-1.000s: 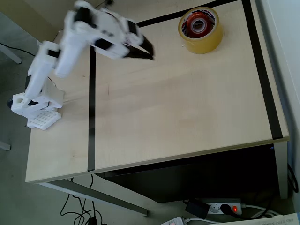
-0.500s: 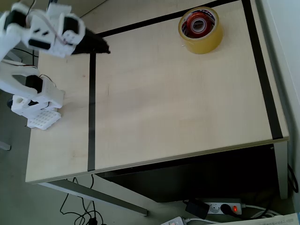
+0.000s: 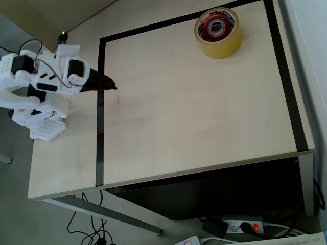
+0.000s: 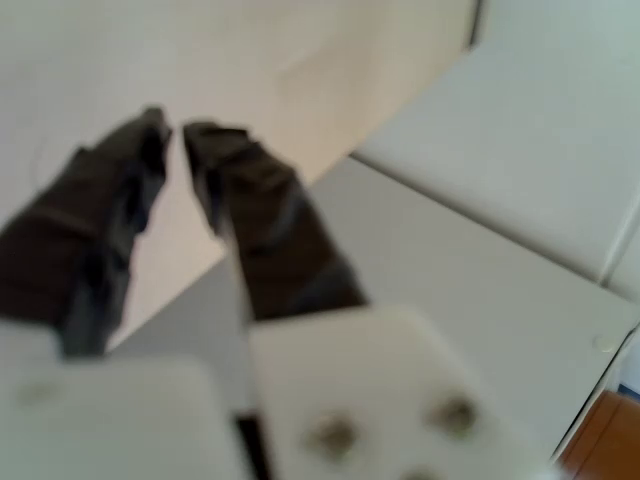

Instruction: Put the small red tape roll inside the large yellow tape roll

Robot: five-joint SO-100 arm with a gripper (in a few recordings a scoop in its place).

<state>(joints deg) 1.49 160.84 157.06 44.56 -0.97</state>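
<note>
The small red tape roll (image 3: 214,25) sits nested inside the large yellow tape roll (image 3: 219,42) at the far right corner of the table (image 3: 194,117) in the overhead view, well apart from my gripper (image 3: 108,83). Its glossy, stiff ring looks light and likely slippery; pinching across the rim would suit it best. The blurred wrist view adds my dark fingers (image 4: 245,190), tips nearly together, holding nothing.

My arm sits folded at the left, my claw (image 3: 108,84) pointing right, its dark fingers (image 4: 120,200) nearly together, empty.
</note>
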